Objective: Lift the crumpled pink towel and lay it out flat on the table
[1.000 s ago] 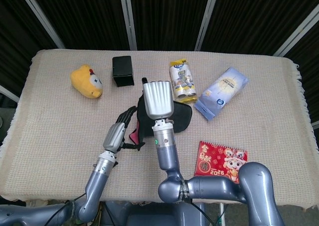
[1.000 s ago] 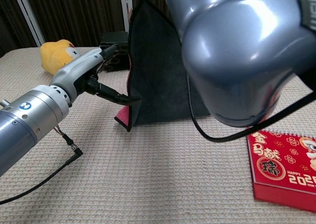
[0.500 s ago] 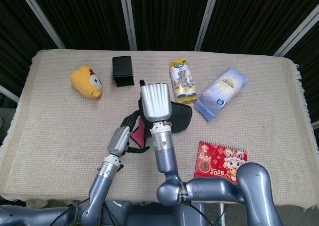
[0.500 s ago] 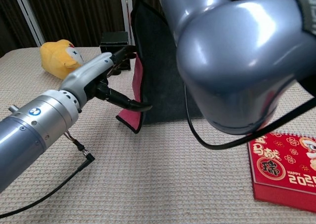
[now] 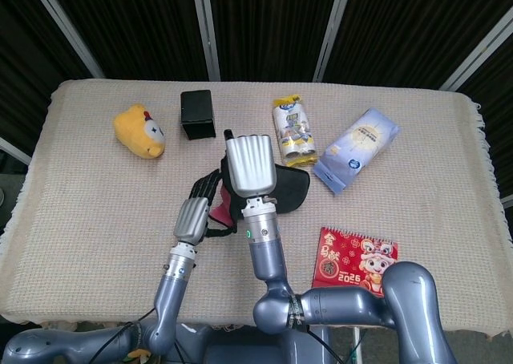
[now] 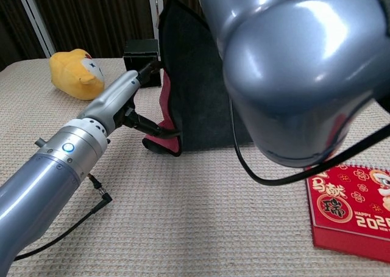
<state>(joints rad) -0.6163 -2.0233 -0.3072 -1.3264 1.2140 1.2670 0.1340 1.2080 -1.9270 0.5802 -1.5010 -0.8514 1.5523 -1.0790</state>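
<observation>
At frame centre, a dark cloth with a pink underside, the crumpled pink towel (image 6: 195,88), is being held hanging above the beige woven table cover (image 5: 96,212) by the right hand (image 5: 250,164). Its lower left edge is being pinched by the left hand (image 6: 131,103).

Around the hanging towel (image 5: 290,189), the desk (image 5: 96,220) lay bare to the left and toward the front edge, giving wide passage. Behind it stood a black box (image 5: 196,114), a printed roll pack (image 5: 293,131) and a blue-white pouch (image 5: 355,149), the roll pack nearly touching it. A red calendar (image 5: 356,264) blocked the front right. A yellow plush (image 5: 140,131) sat well apart, far left.
</observation>
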